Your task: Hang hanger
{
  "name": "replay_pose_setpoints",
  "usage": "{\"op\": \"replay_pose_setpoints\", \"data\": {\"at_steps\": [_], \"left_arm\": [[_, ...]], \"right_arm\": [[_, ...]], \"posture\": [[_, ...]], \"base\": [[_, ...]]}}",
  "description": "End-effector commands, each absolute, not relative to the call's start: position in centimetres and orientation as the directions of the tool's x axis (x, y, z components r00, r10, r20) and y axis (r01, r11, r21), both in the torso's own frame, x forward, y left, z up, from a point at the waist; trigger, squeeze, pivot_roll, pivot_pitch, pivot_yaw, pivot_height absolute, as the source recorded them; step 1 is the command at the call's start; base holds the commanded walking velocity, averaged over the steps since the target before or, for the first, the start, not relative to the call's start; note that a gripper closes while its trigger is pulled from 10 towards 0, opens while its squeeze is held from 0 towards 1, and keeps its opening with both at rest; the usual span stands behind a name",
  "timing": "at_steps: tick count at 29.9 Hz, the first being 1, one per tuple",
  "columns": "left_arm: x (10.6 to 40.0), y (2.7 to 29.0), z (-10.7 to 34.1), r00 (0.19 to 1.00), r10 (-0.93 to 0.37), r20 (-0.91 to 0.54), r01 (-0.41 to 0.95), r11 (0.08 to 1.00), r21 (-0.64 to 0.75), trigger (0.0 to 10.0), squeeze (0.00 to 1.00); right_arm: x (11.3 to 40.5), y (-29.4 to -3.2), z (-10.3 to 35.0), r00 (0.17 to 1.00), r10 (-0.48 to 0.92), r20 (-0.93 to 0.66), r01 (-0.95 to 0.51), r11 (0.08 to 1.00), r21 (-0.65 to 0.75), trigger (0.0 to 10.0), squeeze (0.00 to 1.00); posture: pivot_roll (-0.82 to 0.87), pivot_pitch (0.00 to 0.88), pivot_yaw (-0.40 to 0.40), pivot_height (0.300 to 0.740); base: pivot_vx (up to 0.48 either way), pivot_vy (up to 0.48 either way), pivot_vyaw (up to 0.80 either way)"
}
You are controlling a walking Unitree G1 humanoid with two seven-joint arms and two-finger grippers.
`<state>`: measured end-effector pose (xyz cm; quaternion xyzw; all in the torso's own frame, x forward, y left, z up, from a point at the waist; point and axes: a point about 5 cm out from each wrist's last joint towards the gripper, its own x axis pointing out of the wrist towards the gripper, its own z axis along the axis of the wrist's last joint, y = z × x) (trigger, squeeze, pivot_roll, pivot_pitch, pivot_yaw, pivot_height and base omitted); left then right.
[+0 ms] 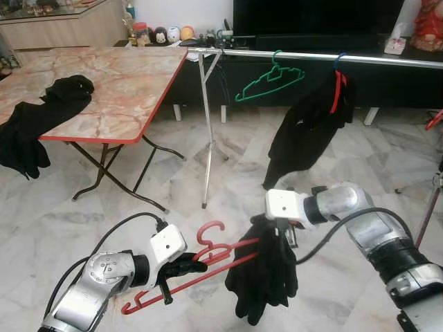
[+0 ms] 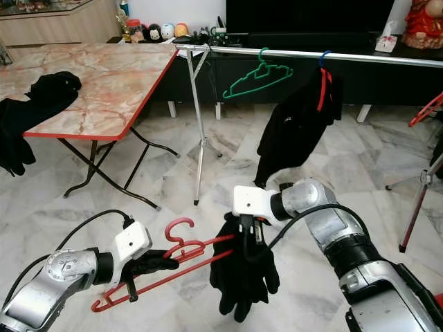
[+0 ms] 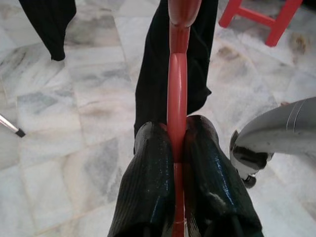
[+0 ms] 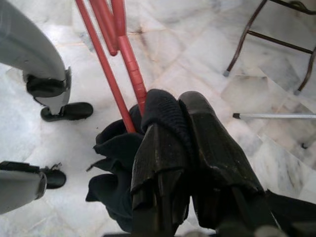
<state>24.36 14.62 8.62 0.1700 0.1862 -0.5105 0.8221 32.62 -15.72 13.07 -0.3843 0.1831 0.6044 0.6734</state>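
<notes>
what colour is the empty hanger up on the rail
Green. The hanger shows best in the left eye view, hooked on the rail.

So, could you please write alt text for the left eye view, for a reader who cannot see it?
Two robot grippers hold a red hanger above a marble floor: the left gripper grips its frame, the right gripper pinches a black garment draped on it. Behind, a metal rail carries a green hanger.

Glossy red plastic hanger (image 1: 201,266), matt black cloth garment (image 1: 263,280), polished marble floor (image 1: 83,221), shiny metal rail (image 1: 311,57).
</notes>
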Motion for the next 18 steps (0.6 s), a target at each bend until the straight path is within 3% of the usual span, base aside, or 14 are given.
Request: {"op": "replay_pose_setpoints", "data": {"at_steps": [1,8,18], "left_arm": [[24.6,14.7,8.7,0.413,-0.764,-0.495,0.905,0.405,0.131,10.0,0.0],[24.6,14.3,8.6,0.418,-0.769,-0.484,0.904,0.403,0.141,10.0,0.0],[24.2,14.0,9.3,0.388,-0.812,-0.435,0.919,0.373,0.124,10.0,0.0]], "right_arm": [[32.4,-15.3,13.7,0.172,0.675,-0.718,-0.941,-0.103,-0.322,10.0,0.0],[31.6,-15.4,12.8,0.103,0.652,-0.751,-0.933,-0.198,-0.299,10.0,0.0],[31.3,-15.1,12.8,0.068,0.676,-0.734,-0.921,-0.241,-0.307,10.0,0.0]], "posture": [[-0.14,0.0,0.056,0.732],[-0.13,0.0,0.054,0.732],[-0.13,0.0,0.052,0.732]], "base": [[0.0,0.0,0.0],[0.0,0.0,0.0],[0.0,0.0,0.0]]}}
